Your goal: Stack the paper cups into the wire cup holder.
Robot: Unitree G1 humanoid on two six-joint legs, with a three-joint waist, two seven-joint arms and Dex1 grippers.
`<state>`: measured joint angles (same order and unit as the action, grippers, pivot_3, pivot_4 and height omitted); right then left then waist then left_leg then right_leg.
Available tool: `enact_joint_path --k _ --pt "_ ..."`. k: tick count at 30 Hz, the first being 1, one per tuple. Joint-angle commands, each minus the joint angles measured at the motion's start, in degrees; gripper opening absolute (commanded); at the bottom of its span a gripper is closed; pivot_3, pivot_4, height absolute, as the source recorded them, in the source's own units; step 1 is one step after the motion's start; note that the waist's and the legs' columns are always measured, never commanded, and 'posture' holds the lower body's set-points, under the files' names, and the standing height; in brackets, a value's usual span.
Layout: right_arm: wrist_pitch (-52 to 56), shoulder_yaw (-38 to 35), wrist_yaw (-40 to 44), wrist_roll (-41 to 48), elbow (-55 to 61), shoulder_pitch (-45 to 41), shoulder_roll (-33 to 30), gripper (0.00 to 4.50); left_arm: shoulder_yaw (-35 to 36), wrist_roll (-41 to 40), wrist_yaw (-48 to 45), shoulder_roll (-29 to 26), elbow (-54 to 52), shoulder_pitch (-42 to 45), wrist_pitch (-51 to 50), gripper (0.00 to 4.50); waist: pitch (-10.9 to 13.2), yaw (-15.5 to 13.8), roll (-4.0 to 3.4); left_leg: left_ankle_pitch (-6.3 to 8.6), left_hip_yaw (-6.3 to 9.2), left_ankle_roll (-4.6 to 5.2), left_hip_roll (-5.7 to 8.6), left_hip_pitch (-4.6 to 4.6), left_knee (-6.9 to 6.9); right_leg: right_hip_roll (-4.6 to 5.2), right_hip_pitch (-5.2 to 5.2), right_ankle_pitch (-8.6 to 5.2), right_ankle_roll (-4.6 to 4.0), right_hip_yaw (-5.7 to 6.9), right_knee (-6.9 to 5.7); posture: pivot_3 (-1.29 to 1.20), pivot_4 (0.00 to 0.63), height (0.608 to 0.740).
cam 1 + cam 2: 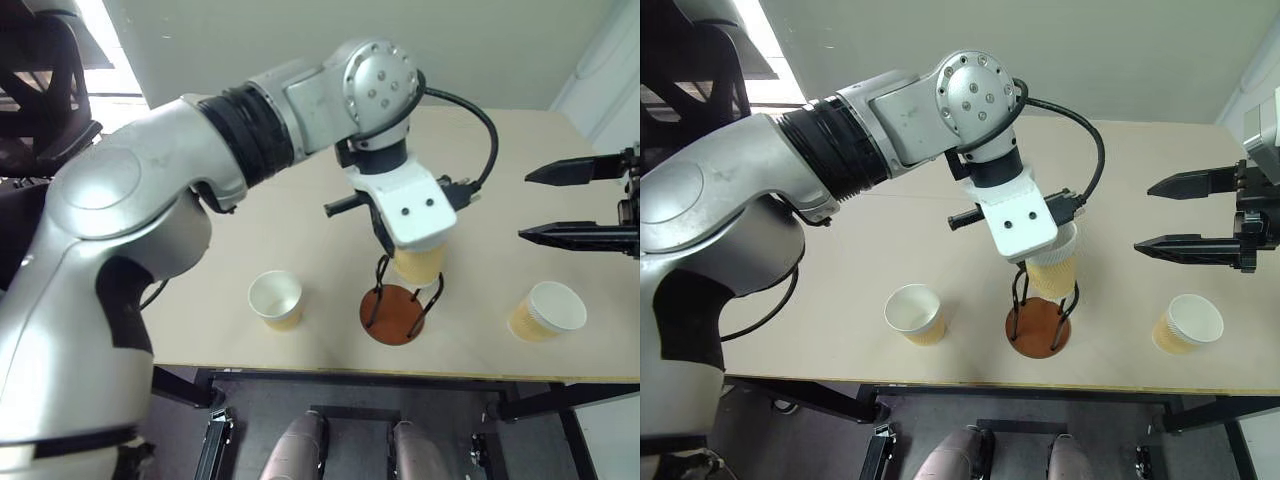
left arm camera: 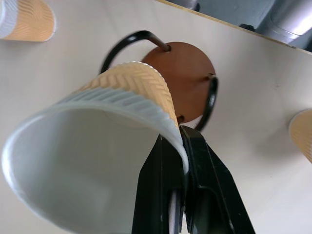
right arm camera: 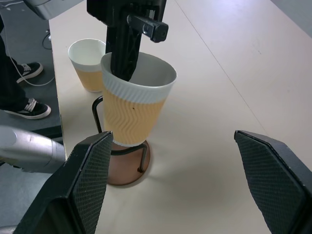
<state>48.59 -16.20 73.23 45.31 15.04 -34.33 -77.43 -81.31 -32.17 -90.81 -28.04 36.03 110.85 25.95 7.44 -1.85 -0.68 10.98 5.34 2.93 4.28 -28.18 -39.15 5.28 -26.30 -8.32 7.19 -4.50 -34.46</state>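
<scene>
The held cup (image 3: pixel 134 105) has a ribbed zigzag wall, tan-orange below and white near its rolled rim, and it is white inside. The left gripper (image 2: pixel 183 146) pinches its rim, one finger inside and one outside, pressed on the wall. The cup hangs upright with its bottom between the two black wire loops of the holder (image 1: pixel 1038 326), which stands on its round reddish-brown base near the front edge of the surface (image 1: pixel 300 230).

A second cup (image 1: pixel 276 299) stands upright on the left of the holder, apart from it. A third cup (image 1: pixel 546 311) stands upright on the right, well apart from the holder and near the front edge.

The right gripper (image 1: pixel 580 205) hovers above the right side of the surface, its jaws spread wide with nothing between them.

The left wrist view shows the cup's white inside and the base seen through the loops. The right wrist view shows the cup from the side, and whether its bottom touches the base I cannot tell. It also shows a person's shoes (image 3: pixel 27 90) on the floor past the edge.

Between the holder and the third cup the surface is open.
</scene>
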Motion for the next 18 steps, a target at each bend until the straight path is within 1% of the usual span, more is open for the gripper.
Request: enact_joint_path --k 1,5,11,18 --pt "0.00 -1.92 0.09 0.12 0.45 -0.59 -1.62 4.06 -1.22 -2.75 -1.69 -0.66 -1.78 3.70 0.96 0.03 0.00 0.00 0.00 0.02 0.00 -0.01 0.00 0.00 0.00 0.00 0.00 0.00 0.00 0.00 0.01 0.00 0.150 0.740" --pt "0.12 -1.98 -0.19 0.28 0.61 -0.76 -1.53 4.06 -1.10 -2.95 -1.69 0.84 -0.72 3.75 1.40 0.03 0.00 0.00 0.00 0.07 0.00 0.00 0.00 0.01 0.01 0.00 0.03 -0.01 0.00 0.01 0.07 0.00 0.150 0.740" --pt "0.69 -2.14 -0.75 0.62 0.81 -0.97 -1.34 4.06 -1.04 -2.12 -1.69 1.51 -0.11 3.16 2.01 0.03 0.00 0.00 0.00 0.08 0.00 0.03 0.00 0.01 0.00 0.00 0.07 0.01 0.03 0.01 0.15 0.00 0.150 0.740" --pt "0.92 -2.22 -1.25 0.88 1.07 -1.01 -1.00 4.06 -0.37 1.41 -1.69 2.96 3.41 2.33 4.29 0.03 0.00 0.00 0.00 0.09 0.00 0.04 0.00 0.01 0.00 0.00 0.11 0.03 0.06 0.01 0.21 0.00 0.150 0.740"
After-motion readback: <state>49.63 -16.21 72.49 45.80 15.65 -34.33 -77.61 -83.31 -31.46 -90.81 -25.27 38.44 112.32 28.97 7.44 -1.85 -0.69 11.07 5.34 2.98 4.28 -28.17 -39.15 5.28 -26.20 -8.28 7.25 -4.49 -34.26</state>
